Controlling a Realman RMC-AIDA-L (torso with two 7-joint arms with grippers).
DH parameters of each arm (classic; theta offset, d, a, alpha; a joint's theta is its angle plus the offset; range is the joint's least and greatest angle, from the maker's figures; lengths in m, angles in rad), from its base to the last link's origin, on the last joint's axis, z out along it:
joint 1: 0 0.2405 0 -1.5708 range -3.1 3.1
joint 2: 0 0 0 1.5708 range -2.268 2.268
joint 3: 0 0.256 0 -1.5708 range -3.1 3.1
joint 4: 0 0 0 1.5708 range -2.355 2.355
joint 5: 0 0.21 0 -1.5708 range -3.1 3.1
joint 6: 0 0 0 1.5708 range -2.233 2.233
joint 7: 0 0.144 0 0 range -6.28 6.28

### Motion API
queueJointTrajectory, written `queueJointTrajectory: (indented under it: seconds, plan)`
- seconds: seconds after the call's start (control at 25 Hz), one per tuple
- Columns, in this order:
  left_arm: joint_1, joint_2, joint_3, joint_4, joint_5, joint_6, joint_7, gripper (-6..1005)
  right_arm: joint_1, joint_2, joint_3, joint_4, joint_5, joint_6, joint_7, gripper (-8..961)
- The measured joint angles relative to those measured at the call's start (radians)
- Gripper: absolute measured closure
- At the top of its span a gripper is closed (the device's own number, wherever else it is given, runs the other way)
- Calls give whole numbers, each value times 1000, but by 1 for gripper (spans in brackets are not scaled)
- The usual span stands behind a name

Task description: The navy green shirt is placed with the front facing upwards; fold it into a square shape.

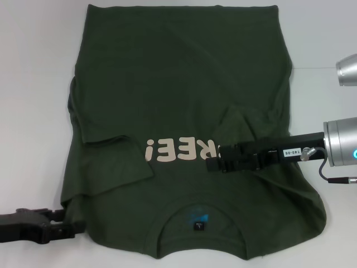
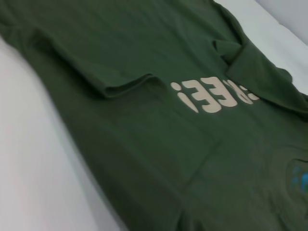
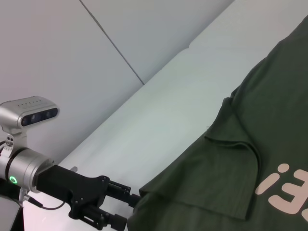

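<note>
The navy green shirt (image 1: 184, 84) lies flat on the white table, front up, with its collar and neck label (image 1: 199, 223) towards me. The cream print (image 1: 173, 149) is partly covered. Both sleeves are folded inward, the left one (image 1: 114, 148) and the right one (image 1: 240, 120). My right gripper (image 1: 215, 161) hovers open over the end of the print, beside the folded right sleeve, holding nothing. My left gripper (image 1: 71, 225) is low at the shirt's near left shoulder edge. It also shows in the right wrist view (image 3: 130, 207), fingers apart against the cloth edge.
The white table (image 1: 33, 111) shows bare on both sides of the shirt. A grey wall panel (image 3: 72, 48) stands beyond the table's left side. The shirt's hem (image 1: 184, 6) reaches the far edge of the view.
</note>
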Motion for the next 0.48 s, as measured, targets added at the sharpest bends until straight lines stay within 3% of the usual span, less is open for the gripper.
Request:
queueJointTrajectory:
  seconds: [0.48]
  plan:
    - [-39, -6, 21, -26, -9, 6, 6, 265, -1, 0, 0, 0, 0, 3, -1, 140]
